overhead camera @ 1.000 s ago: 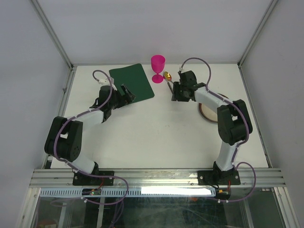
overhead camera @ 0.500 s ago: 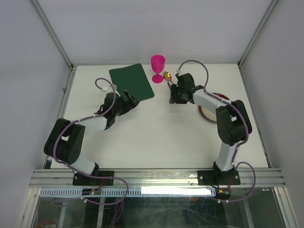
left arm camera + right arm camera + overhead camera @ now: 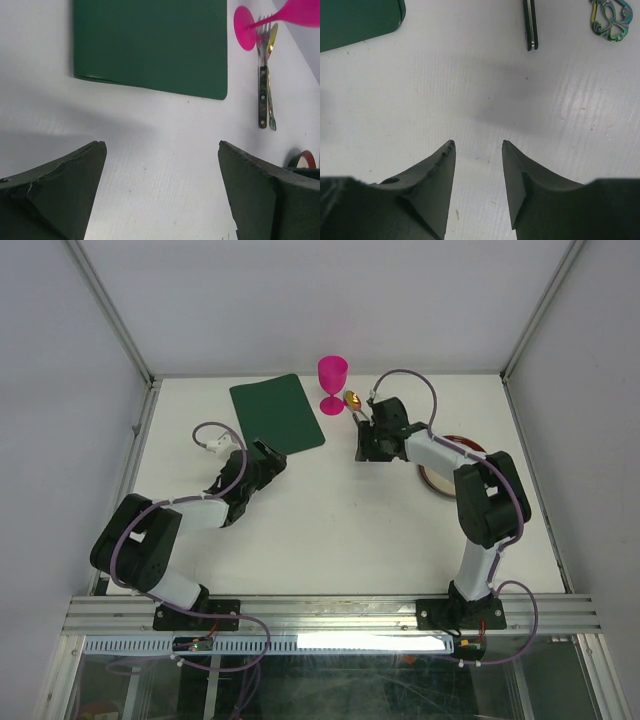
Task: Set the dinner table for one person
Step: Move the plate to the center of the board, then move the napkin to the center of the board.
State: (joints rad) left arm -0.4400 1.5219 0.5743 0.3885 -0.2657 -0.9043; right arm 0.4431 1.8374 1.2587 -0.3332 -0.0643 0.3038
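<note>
The white dinner table (image 3: 330, 520) carries a dark green placemat (image 3: 277, 415) at the far left, with a pink goblet (image 3: 333, 383) beside it. A fork (image 3: 262, 85) and a golden spoon (image 3: 270, 60) lie side by side just right of the goblet's foot. My left gripper (image 3: 268, 458) hovers just near of the placemat (image 3: 150, 45), and it (image 3: 161, 145) is wide open and empty. My right gripper (image 3: 366, 440) sits just near of the cutlery. Its jaws (image 3: 478, 142) are partly open over bare table, short of the fork handle (image 3: 530, 25) and the spoon's ornate handle end (image 3: 610, 20).
A red-rimmed plate (image 3: 440, 468) lies at the right, partly covered by my right arm. Aluminium rails edge the table, and white walls close in the far side and both flanks. The placemat's corner (image 3: 355, 20) shows left of my right gripper.
My left gripper has drawn back from the placemat's near edge toward me, staying open. My right gripper has barely moved with its jaws unchanged.
</note>
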